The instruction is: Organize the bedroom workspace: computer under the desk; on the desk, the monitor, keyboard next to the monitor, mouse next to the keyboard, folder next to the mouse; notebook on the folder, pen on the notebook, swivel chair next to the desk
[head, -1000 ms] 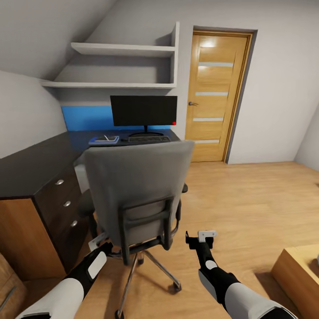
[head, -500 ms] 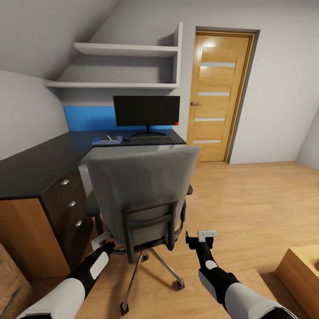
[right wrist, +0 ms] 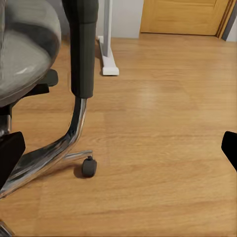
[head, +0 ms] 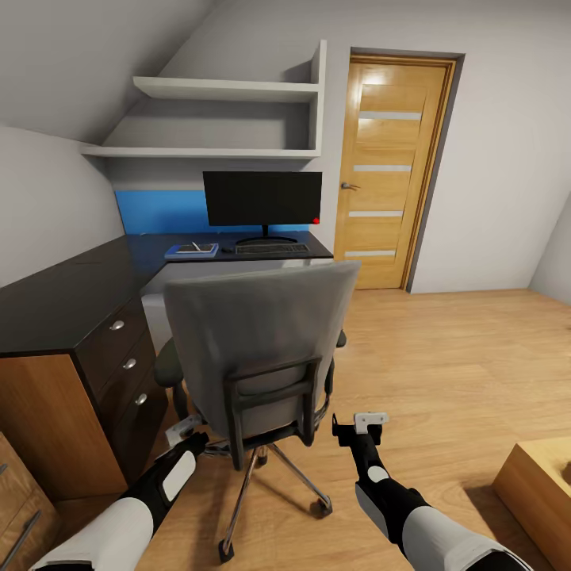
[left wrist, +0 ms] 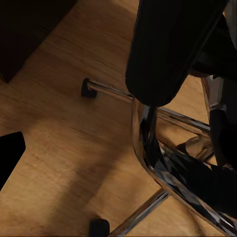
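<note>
Swivel chair (head: pixel 254 349): stood between both claws.
Left gripper (head: pixel 184 432): beside chair base; opening couldn't be told.
Right gripper (head: pixel 358 428): fingers apart, empty.
Writing: none legible.

Swivel chair (head: pixel 258 349) stands with its back to the camera, close beside the black bench (head: pixel 71 301). On the bench: monitor (head: pixel 262 198), keyboard (head: pixel 271 248) before it, blue folder (head: pixel 191 251) just beside. Left claw (head: pixel 184 431) sits at the chair base; right claw (head: pixel 361 426) hangs apart, over the floor.
</note>
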Motion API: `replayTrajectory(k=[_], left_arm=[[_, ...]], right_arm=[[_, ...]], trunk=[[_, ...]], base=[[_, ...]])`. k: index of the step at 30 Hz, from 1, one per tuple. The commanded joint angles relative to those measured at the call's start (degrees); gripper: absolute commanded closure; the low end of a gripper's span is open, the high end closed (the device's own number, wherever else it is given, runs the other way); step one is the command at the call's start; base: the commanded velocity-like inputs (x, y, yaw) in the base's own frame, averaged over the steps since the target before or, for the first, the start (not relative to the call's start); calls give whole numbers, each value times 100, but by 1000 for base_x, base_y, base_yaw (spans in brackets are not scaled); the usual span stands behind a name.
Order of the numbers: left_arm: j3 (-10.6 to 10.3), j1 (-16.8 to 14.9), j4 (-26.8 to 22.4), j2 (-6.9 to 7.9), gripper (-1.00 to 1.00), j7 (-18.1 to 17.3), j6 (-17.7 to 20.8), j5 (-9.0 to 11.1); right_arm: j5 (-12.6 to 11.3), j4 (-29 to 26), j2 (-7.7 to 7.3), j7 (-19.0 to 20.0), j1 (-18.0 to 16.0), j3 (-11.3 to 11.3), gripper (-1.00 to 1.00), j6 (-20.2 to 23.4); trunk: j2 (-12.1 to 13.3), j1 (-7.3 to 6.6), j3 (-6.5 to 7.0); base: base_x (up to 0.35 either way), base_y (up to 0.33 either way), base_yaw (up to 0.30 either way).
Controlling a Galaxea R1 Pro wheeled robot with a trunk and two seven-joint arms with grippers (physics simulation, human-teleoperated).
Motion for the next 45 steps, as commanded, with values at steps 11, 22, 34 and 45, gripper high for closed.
replayTrajectory(k=[11, 22, 34, 45], left_arm=[[-260, 0, -12, 10, -100, -554, 22, 10], [-261, 2, -12, 20, -100, -528, 22, 10], [-261, 1, -12, 12, -100, -542, 30, 14], [-228, 3, 2, 43, -100, -505, 38, 73]], right_arm=[[-54, 7, -1, -26, -4, 50, -100, -21], [-54, 5, -1, -26, -4, 50, -100, -21], [-64, 4, 3, -35, -4, 50, -100, -21], [-65, 5, 50, -50, -4, 74, -100, -21]], trunk=[[-2, -1, -6], [-2, -1, -6], [-2, -1, -6], [-2, -1, -6]], base=[[0, 0, 0], [-165, 0, 0], [-185, 0, 0], [-10, 0, 20]])
